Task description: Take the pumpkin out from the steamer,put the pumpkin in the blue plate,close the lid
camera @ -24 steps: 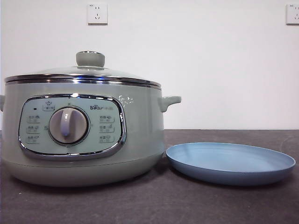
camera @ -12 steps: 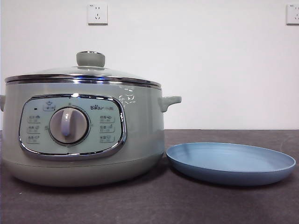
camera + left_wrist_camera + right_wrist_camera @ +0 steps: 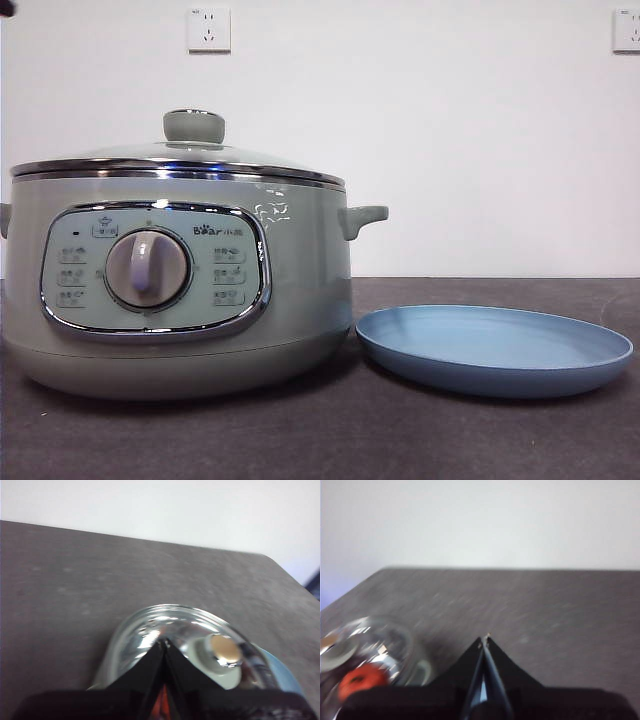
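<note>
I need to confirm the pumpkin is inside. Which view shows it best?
The right wrist view: the pumpkin shows orange through the glass lid. The left wrist view shows only an orange sliver; the front view hides it behind the steamer wall.

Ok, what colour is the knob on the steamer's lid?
Pale sage green with a chrome top; the knob on the lid shows best in the front view.

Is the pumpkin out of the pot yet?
Not yet; nothing looks done. The lid sits on the steamer, with the pumpkin visible through the glass. The blue plate is empty. The left gripper and right gripper are shut, holding nothing. Every step is left.
</note>
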Controlling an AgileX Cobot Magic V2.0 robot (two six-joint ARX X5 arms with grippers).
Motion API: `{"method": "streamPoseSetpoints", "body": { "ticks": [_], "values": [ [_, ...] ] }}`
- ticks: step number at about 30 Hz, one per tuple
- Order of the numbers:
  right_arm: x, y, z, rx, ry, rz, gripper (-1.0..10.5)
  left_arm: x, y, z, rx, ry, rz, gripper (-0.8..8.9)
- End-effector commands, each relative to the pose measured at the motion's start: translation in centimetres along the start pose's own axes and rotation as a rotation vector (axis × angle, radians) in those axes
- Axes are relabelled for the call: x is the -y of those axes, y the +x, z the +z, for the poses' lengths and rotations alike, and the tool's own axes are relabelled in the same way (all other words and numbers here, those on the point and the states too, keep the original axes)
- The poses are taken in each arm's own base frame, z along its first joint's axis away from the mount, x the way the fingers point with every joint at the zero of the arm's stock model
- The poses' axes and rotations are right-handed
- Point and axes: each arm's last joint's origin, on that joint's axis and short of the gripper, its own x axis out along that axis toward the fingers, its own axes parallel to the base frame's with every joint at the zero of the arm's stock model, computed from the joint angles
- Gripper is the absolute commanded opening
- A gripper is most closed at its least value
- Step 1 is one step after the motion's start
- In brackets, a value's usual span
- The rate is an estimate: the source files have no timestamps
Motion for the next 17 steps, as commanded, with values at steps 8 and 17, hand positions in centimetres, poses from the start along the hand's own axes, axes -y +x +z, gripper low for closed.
{"method": "streamPoseSetpoints", "body": {
  "ticks": [8, 17],
  "values": [
    [0.3, 3.0, 0.7, -0.129, 0.013, 0.149, 5.1, 1.8, 2.1, 2.2, -0.071, 0.078, -0.128, 4.17],
    [0.1, 3.8, 0.2, -0.177, 0.024, 0.161, 5.7, 3.6, 3.9, 1.7, -0.121, 0.094, -0.161, 4.68]
  ]
}}
